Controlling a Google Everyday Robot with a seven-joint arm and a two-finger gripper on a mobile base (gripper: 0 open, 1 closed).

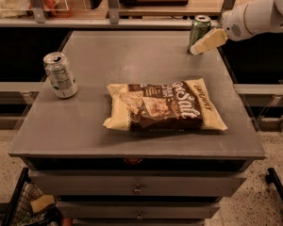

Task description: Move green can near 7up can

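Beside gripper (197,48), upright green can (198,30).

The desk (132,65) is carrying the 7up can (60,74) at left, a snack bag (165,106) centrally, and the green can (198,32) at the far right, with the tool (201,46) just beside it.
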